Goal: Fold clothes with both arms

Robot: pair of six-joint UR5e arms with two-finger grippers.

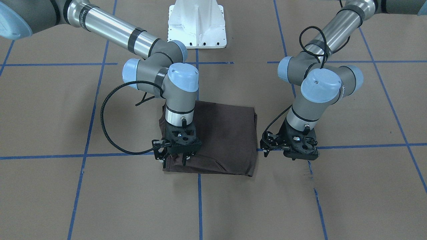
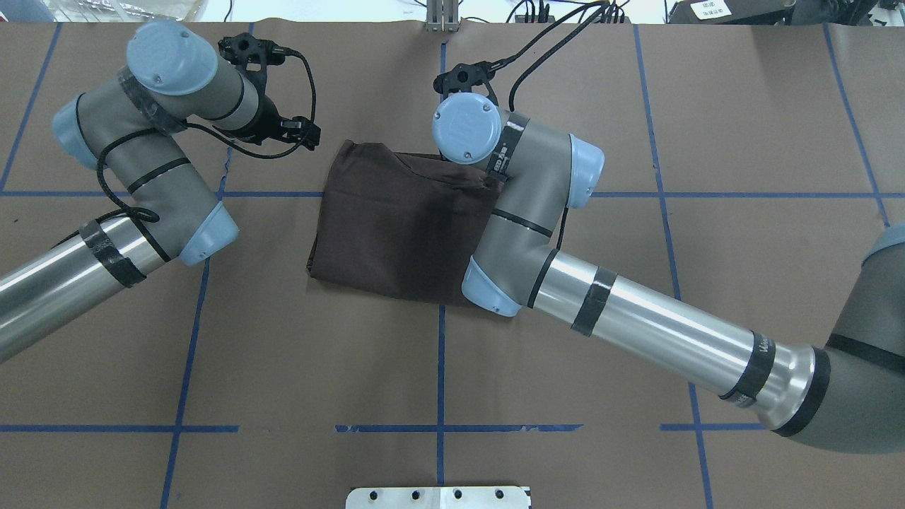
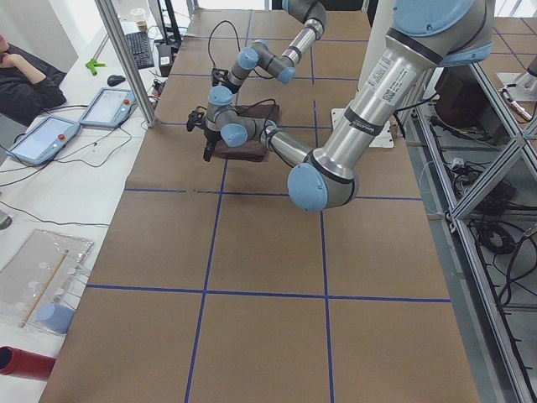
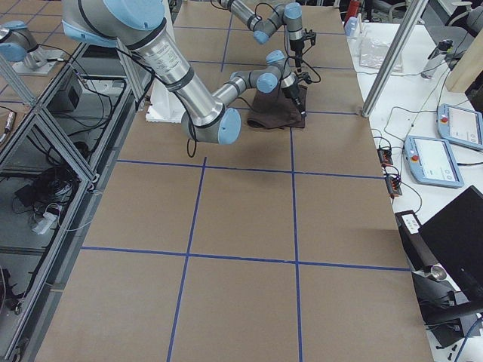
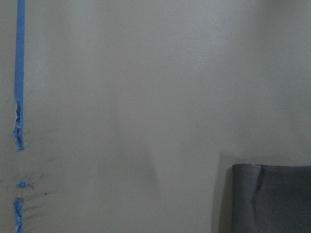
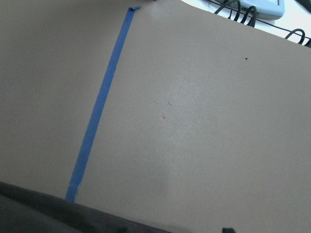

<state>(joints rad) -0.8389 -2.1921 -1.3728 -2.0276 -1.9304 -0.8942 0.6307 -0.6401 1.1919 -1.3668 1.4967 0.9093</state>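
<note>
Folded T-shirt (image 1: 227, 133) beneath right arm (image 1: 180, 90), jaws apart at its edge; left arm (image 1: 320, 90) just beside, jaws wide open

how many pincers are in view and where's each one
2. The right pincer is low over the folded T-shirt, at its corner on the operators' side. The left pincer is off the shirt, over the table beside its opposite edge. None seem hidden.

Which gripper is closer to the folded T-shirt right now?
Right. The right gripper is directly over one end of the T-shirt, above its edge. The left gripper hangs off the opposite side, apart from the cloth.
</note>
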